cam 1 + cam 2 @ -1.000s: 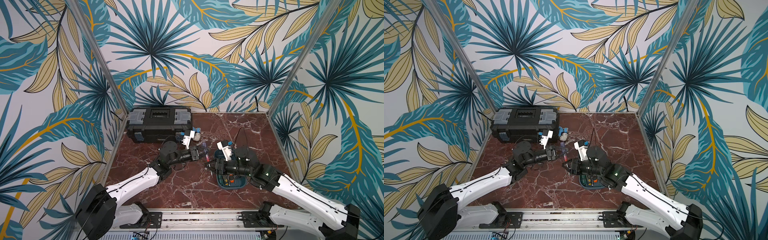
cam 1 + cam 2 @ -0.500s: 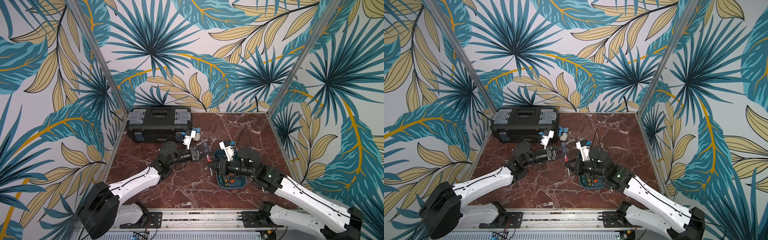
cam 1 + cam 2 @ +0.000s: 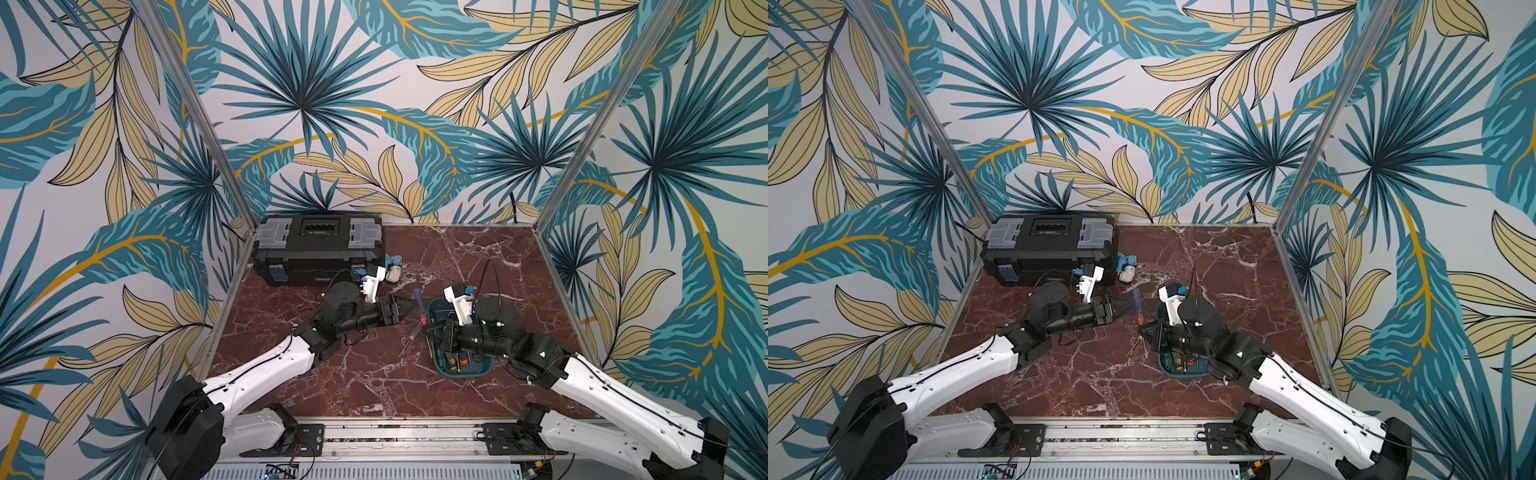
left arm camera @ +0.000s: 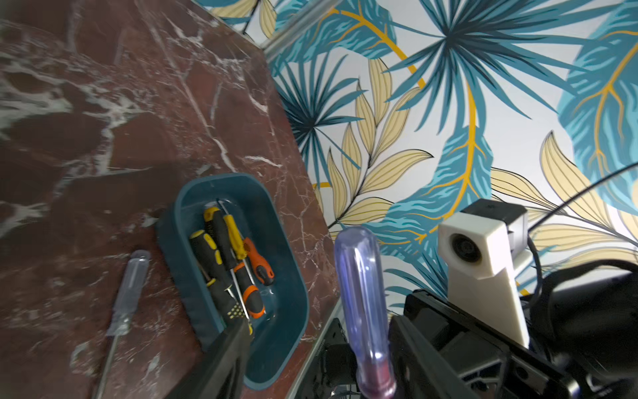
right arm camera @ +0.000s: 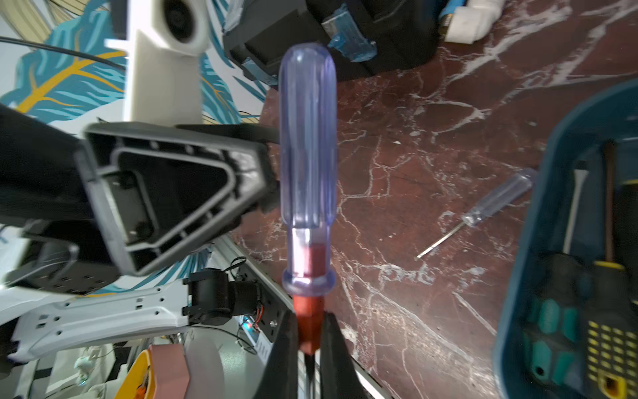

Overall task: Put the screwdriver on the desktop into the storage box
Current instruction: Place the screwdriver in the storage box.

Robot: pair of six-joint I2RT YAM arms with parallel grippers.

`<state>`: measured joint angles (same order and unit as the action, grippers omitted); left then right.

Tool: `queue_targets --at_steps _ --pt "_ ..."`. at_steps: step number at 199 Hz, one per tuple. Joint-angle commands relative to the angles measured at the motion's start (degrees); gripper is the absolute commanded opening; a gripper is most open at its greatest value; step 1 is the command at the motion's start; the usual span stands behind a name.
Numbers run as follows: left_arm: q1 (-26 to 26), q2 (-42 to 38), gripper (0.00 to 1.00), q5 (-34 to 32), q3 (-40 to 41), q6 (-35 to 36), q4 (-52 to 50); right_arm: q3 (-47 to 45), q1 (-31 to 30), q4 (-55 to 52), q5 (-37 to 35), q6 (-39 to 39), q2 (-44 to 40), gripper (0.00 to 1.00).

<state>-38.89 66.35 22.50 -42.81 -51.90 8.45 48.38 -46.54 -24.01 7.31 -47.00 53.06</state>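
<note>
Handover in mid-air, by the look of it. A purple-handled screwdriver (image 5: 307, 155), clear plastic with a red collar, hangs above the marble tabletop (image 3: 374, 374) at the centre of both top views. It is just left of the teal storage box (image 4: 221, 177) and not yet in it.

The right hand (image 5: 309, 328) is clamped on the red collar at one end of the tool. The left hand (image 3: 406, 308) stands open, its jaws either side of the handle. Whether either one touches the plastic is hard to tell through the blur.

The box holds several yellow-and-black and orange-and-black screwdrivers. A small clear-handled screwdriver (image 4: 133, 279) lies on the marble just beside the box wall.

Risks, as I judge them: the grip is at one end only, so the long handle could swing or slip during the carry. A left jaw this close could knock it. The crowded box could leave it perched on the rim.
</note>
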Motion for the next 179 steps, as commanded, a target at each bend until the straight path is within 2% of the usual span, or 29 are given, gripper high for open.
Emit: queue_targets --at_steps 1,41,57,64,85,108,140,156,179 --pt "0.32 -4.27 0.81 -11.42 -5.35 8.3 -15.81 2.6 0.04 -9.94 -7.58 2.47 0.69 0.0" --pt "0.41 -7.49 0.82 -21.2 -6.14 11.46 -24.04 4.03 0.08 -20.5 -16.3 1.51 3.98 0.0" --pt "0.26 -6.68 0.77 -23.11 -6.88 12.68 -28.5 3.49 0.08 -21.99 -18.0 0.57 5.86 0.0" --pt "-0.09 -5.76 0.74 -23.52 -7.95 13.6 -30.69 3.19 1.88 -22.37 -18.57 0.26 6.77 0.0" --pt "-3.77 -2.21 0.7 -26.45 -10.37 16.39 -34.5 2.53 2.3 -22.71 -19.86 0.06 9.63 0.0" --pt "-6.64 1.09 0.69 -26.18 -9.45 16.27 -32.92 2.01 3.06 -22.38 -20.66 0.57 12.19 0.0" --pt "-7.66 8.16 0.68 -24.66 -8.01 15.05 -29.19 1.11 4.56 -20.03 -19.28 1.29 15.95 0.0" --pt "-8.67 13.39 0.65 -22.49 -9.84 15.37 -27.04 1.09 5.03 -19.61 -18.93 1.21 17.27 0.0" --pt "-10.74 21.32 0.65 -22.67 -15.13 16.77 -26.65 0.89 5.48 -19.42 -18.79 1.39 17.45 0.0"
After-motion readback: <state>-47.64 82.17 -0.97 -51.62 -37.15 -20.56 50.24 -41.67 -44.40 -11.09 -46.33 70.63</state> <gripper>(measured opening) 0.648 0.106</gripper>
